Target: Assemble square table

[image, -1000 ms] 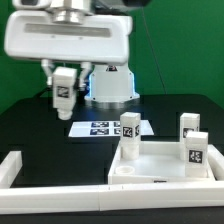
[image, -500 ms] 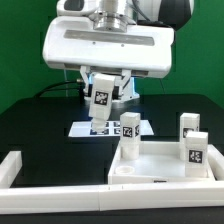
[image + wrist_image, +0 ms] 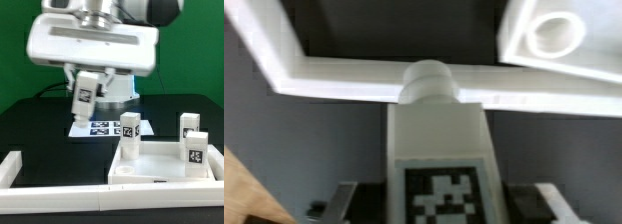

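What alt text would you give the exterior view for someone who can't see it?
The tool holds a tagged white leg in the air, tilted, above the marker board. On the exterior view's right, the square panel carries three upright legs.

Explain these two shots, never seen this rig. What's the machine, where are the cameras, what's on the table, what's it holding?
It is a single robot arm with a two-finger gripper. One picture comes from a camera off the arm; the other looks down from its wrist.

The gripper holds a white table leg with a tag, tilted, above the black table.

On the table lies the square tabletop with three more legs standing on it. Behind it is the flat marker board, a fixed camera reference. The white border bar in front is no part of the furniture.
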Robot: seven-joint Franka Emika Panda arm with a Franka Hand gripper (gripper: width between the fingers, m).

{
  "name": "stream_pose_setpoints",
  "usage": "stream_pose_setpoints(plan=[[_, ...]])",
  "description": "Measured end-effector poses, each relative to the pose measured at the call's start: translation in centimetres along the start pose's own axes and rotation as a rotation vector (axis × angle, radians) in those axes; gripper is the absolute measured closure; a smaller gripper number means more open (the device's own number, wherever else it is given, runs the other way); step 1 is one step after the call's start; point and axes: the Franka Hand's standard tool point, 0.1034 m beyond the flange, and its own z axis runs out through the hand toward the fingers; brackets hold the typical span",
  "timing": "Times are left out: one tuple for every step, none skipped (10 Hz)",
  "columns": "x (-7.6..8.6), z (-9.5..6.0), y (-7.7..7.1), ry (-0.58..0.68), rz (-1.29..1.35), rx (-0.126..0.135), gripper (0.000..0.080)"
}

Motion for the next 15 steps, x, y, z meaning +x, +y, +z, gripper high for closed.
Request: stream_pose_setpoints(plan=[[0.0,1.0,-1.1,-0.002,0.000,0.025,0.0512],[0.5,1.3,-2.1,-0.003,0.006,0.049,0.0512],[1.4,1.2,-3.6,0.004,0.023,0.071,0.0512],[2.3,1.4,-5.7,0.013,0.051,0.090,0.0512],[3.0,1.4,-7.1,0.018,0.065,0.103,0.0512],[3.2,1.3,-8.1,0.003,0.080,0.115,0.0512],[3.0,1.4,-7.7,0.003,0.075,0.111,0.0512],[2.9,1.5,-7.6,0.001,0.076,0.110,0.0512],[2.9,1.5,-7.7,0.001,0.076,0.110,0.0512],[2.8,1.5,-7.4,-0.001,0.072,0.108,0.0512],[1.9,1.8,-5.4,-0.010,-0.008,0.093,0.0512],[1.1,2.3,-4.2,-0.020,0.018,0.097,0.0512],[0.7,2.8,-4.6,-0.022,0.026,0.111,0.0512],[0.3,3.2,-4.5,-0.028,0.023,0.122,0.0512],[0.1,3.6,-4.7,-0.021,0.034,0.127,0.0512]])
